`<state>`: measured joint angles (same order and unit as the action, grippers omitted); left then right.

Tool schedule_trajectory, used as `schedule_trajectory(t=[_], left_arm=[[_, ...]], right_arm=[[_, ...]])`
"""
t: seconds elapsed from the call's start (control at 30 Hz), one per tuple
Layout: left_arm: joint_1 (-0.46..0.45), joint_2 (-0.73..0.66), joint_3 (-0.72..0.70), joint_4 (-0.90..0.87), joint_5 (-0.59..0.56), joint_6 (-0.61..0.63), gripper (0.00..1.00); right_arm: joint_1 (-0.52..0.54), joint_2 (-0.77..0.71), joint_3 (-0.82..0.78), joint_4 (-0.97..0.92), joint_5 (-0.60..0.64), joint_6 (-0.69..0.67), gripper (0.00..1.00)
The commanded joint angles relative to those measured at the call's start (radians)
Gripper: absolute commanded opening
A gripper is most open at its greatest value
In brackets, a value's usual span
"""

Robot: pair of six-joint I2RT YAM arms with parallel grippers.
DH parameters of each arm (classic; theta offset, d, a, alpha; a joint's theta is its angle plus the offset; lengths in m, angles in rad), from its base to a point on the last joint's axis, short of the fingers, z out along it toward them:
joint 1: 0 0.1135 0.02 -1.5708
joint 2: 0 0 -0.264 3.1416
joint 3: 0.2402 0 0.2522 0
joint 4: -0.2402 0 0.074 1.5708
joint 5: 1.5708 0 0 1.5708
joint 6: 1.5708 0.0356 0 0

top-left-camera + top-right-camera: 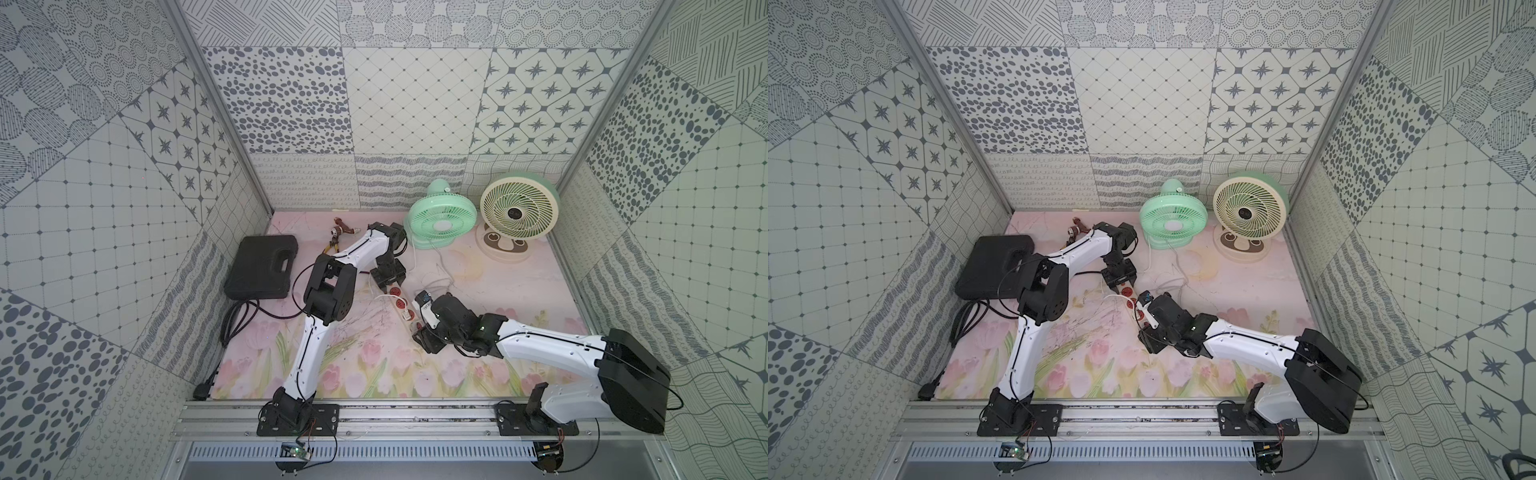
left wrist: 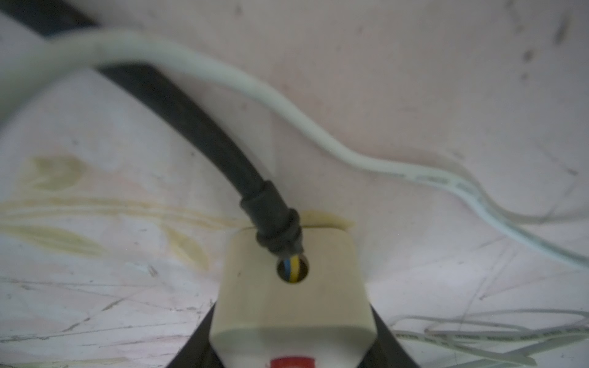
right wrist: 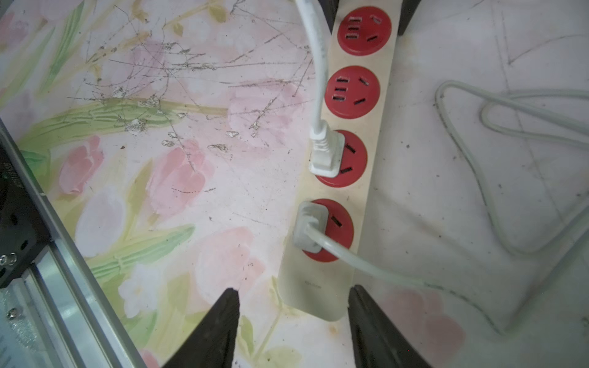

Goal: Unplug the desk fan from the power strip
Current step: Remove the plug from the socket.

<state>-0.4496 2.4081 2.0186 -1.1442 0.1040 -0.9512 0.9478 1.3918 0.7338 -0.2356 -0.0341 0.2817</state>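
Observation:
The cream power strip (image 3: 345,178) lies slantwise mid-table, also seen in both top views (image 1: 402,307) (image 1: 1133,301). A white plug (image 3: 326,153) and a grey plug (image 3: 309,227) sit in its two nearer red sockets; the other two are bare. My left gripper (image 2: 291,318) (image 1: 384,281) is shut on the strip's end with the black cord (image 2: 197,127), by the red switch (image 2: 291,361). My right gripper (image 3: 293,288) (image 1: 417,332) is open, straddling the strip's opposite end. A mint desk fan (image 1: 442,220) and a cream one (image 1: 517,212) stand at the back right.
Loose white cords (image 3: 478,178) loop beside the strip towards the fans. A black case (image 1: 262,266) lies at the left with a coiled black cord (image 1: 237,316) in front of it. Pliers (image 1: 336,241) rest near the back wall. An aluminium rail (image 1: 415,415) borders the front.

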Motion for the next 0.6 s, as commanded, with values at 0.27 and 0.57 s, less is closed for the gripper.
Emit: schedule_trajectory(t=[0.27,0.57], left_arm=[[0.003,0.060,-0.030,-0.079,-0.049,-0.057,0.00],[0.003,0.059,-0.031,-0.074,-0.050,-0.049,0.00]], right_arm=[[0.003,0.143,0.116,0.055,0.052,0.001,0.47],[0.002,0.178,0.129,0.053,0.096,0.010,0.38]])
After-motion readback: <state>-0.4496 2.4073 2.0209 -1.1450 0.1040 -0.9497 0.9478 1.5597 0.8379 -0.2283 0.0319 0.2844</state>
